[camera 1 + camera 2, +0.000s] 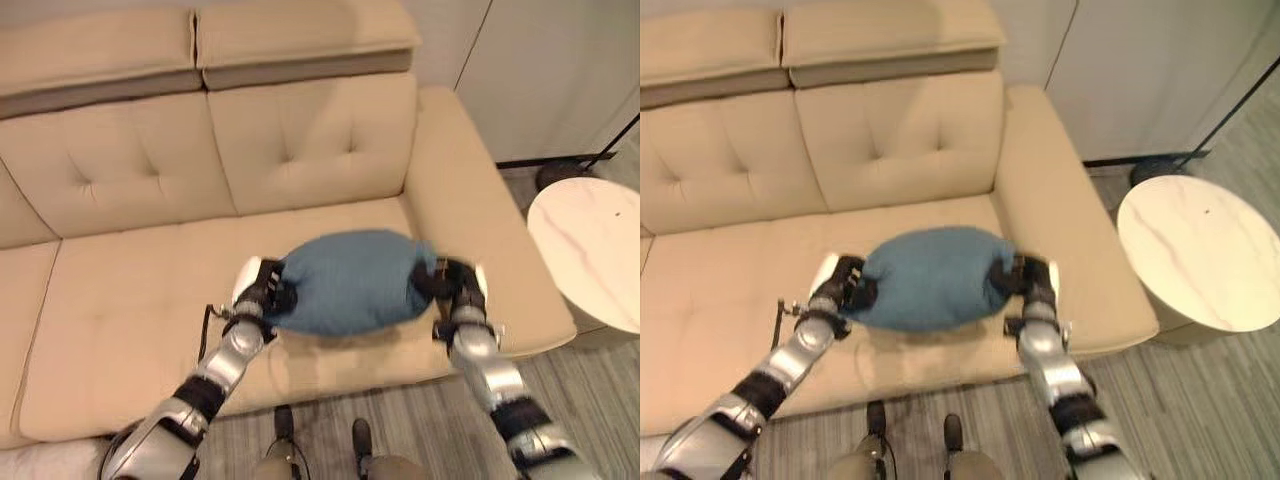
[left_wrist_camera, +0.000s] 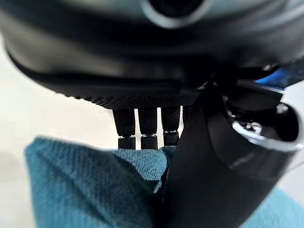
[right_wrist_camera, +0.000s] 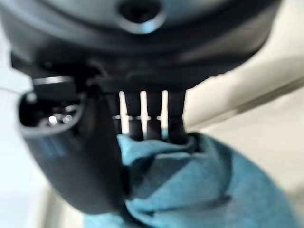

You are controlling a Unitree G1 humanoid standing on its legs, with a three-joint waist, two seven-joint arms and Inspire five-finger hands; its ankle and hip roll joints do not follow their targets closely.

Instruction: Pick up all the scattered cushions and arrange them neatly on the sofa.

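A blue cushion (image 1: pixel 348 281) is held between my two hands just above the beige sofa's seat (image 1: pixel 130 320), near the seat's right end. My left hand (image 1: pixel 263 291) grips the cushion's left end, with its fingers (image 2: pixel 148 128) behind the blue cloth (image 2: pixel 95 185) and its thumb in front. My right hand (image 1: pixel 447 284) pinches the right end the same way, its fingers (image 3: pixel 153 118) and thumb closed on the fabric (image 3: pixel 204 185).
The sofa's tufted backrest (image 1: pixel 200 150) rises behind the cushion, and its right armrest (image 1: pixel 480 200) is beside my right hand. A round white marble-top side table (image 1: pixel 590 250) stands to the right on grey wood flooring (image 1: pixel 590 380).
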